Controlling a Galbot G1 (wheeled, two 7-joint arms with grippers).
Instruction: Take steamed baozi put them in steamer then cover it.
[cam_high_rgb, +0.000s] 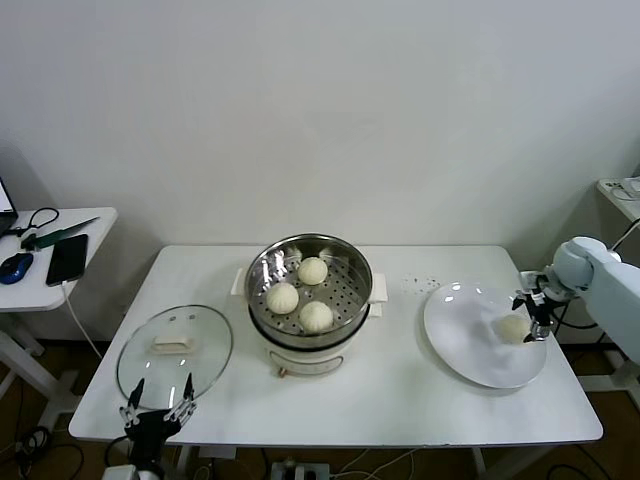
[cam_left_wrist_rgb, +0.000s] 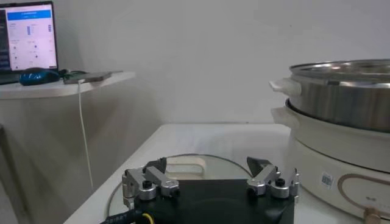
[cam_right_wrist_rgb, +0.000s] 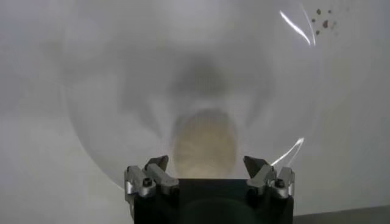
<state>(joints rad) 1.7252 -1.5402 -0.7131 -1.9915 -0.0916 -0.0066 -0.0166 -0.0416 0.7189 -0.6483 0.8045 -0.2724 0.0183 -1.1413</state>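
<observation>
Your right tool (cam_high_rgb: 533, 318) stood released directly over the last baozi (cam_high_rgb: 513, 327), jaws spread to either side of it and not yet closed, at the 3 o'clock side of the white plate (cam_high_rgb: 470, 345). The chief risk you faced was a soft, smooth bun squashing or slipping out if the jaws closed off-centre; it could also roll on the plate if nudged. The plate lay wholly on the desk (cam_high_rgb: 400, 400), close to its right edge. The steamer (cam_high_rgb: 310, 285), at desk centre, held three baozi (cam_high_rgb: 301, 292), leaving free floor toward 3 o'clock for the fourth. The cover (cam_high_rgb: 175, 352) lay flat at 9 o'clock of the steamer, nothing beneath it. Your left tool (cam_high_rgb: 158, 402) hung released at the cover's near rim, touching nothing I could confirm.
</observation>
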